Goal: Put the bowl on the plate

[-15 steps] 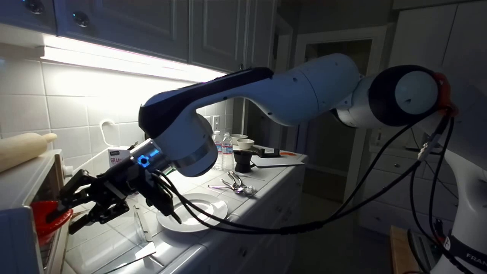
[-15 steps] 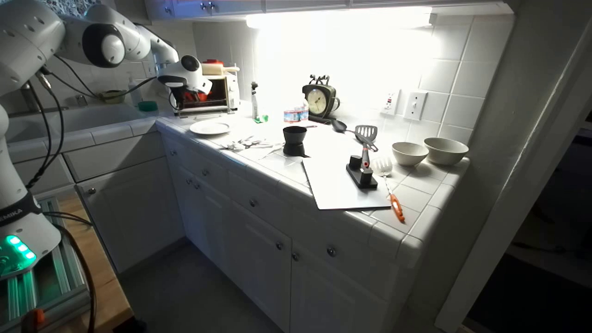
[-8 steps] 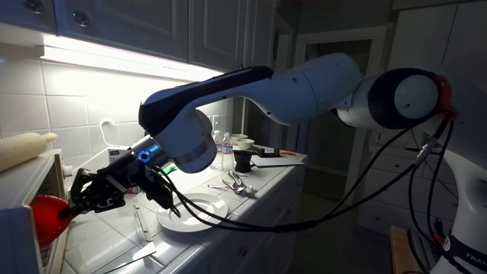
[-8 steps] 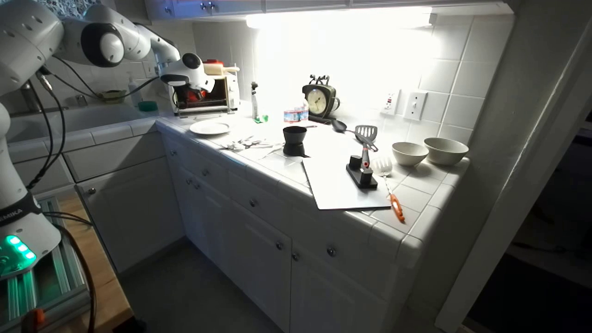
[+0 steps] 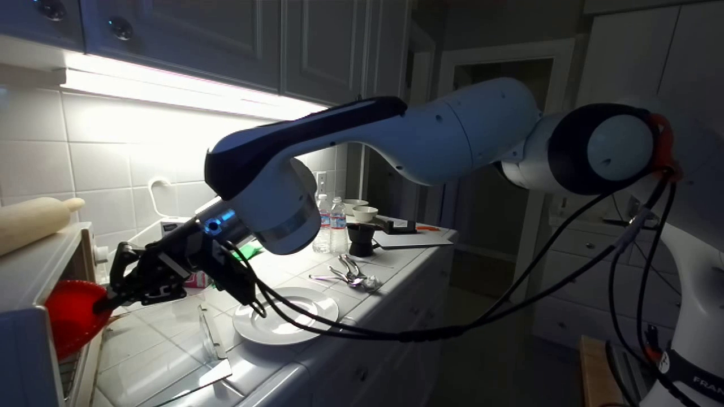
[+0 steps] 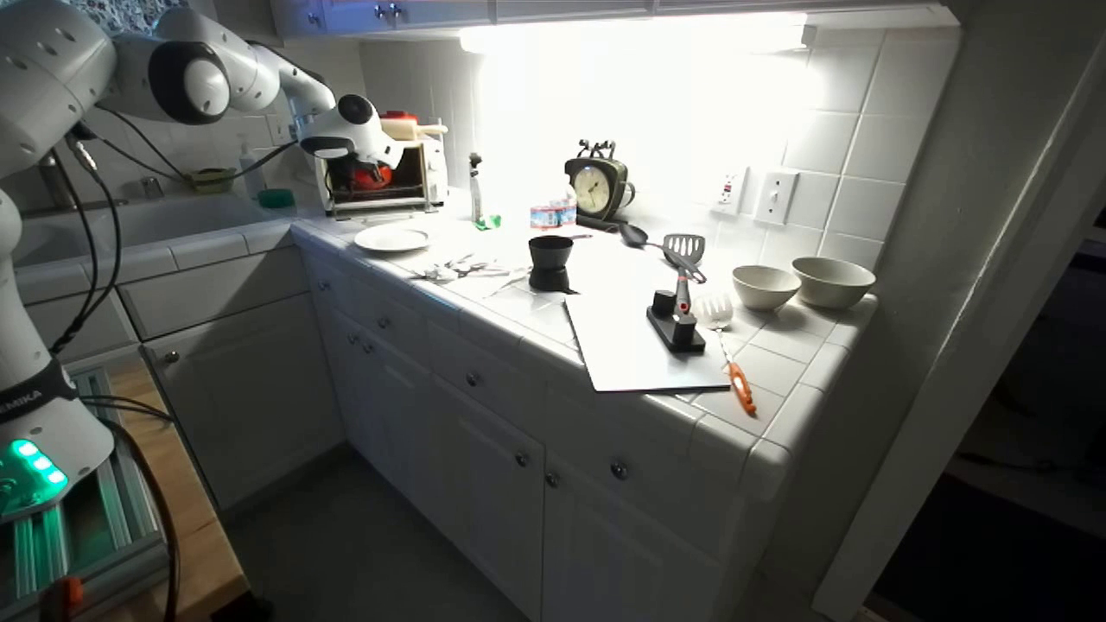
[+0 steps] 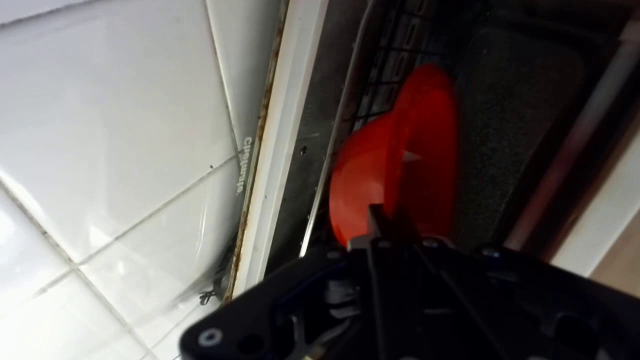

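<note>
The red bowl sits tipped on its side at the mouth of the toaster oven, partly inside it. My gripper is shut on the bowl's rim. Seen from the wrist, the bowl stands nearly edge-on above the wire rack, with the gripper's fingertips pinching its near edge; the far finger is dark and hard to make out. A white plate lies flat on the counter, apart from the bowl and nearer the robot base. In an exterior view the bowl is partly covered by the wrist.
The toaster oven frames the bowl closely, and a rolling pin lies on top. A glass door panel stands between oven and plate. Beyond the plate are metal utensils, two bottles and a black cup.
The fingers have closed from a wide spread onto the bowl's rim. The bowl has turned to show more of its inside, then risen slightly and shifted outward with the gripper.
</note>
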